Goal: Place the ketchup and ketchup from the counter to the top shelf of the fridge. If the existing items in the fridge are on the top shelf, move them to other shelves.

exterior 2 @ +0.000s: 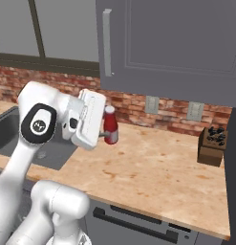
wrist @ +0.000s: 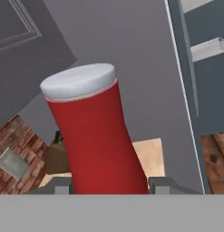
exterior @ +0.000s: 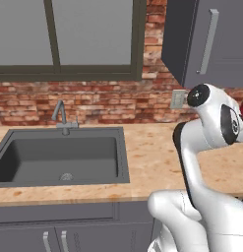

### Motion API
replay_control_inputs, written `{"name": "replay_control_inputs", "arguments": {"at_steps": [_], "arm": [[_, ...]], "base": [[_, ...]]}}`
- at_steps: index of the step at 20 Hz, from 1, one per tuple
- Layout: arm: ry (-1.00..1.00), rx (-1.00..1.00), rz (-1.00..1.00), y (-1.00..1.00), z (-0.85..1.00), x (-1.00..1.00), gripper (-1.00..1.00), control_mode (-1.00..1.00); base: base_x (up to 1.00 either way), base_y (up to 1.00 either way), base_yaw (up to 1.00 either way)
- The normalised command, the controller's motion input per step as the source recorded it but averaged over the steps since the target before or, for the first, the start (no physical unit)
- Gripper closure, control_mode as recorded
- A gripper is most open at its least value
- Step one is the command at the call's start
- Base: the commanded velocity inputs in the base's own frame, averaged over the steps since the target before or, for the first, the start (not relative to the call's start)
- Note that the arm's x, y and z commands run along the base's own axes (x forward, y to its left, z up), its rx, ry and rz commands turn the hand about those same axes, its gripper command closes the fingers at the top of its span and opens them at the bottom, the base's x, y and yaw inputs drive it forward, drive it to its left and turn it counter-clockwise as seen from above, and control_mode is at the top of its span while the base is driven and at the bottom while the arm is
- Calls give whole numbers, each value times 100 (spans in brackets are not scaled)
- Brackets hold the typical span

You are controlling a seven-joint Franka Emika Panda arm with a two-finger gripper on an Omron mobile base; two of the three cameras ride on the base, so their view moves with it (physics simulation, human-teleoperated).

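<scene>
The counter (exterior 2: pixel 153 167) runs tan and wide under grey wall cabinets (exterior 2: pixel 177 43), with a dark sink (exterior: pixel 59 157) set in at its left. The tool (exterior 2: pixel 110 136) is partly closed on 1 red ketchup bottle (exterior 2: pixel 110 125) with a white cap, held upright and lifted clear above the counter. A small brown block (exterior 2: pixel 211 146) sits far right.
</scene>
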Motion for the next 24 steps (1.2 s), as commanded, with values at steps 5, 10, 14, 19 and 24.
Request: {"name": "replay_control_inputs", "arguments": {"at_steps": [5,10,14,19,24], "arm": [[-1,0,9,18,0,-4,100,-100],[0,0,1,0,0,-10,100,-100],[0,0,9,10,0,-56,100,-100],[0,0,21,27,9,-59,100,-100],[0,0,20,33,5,-29,100,-100]], "base": [[0,0,0],[0,0,0],[0,0,0],[0,0,0],[0,0,0]]}}
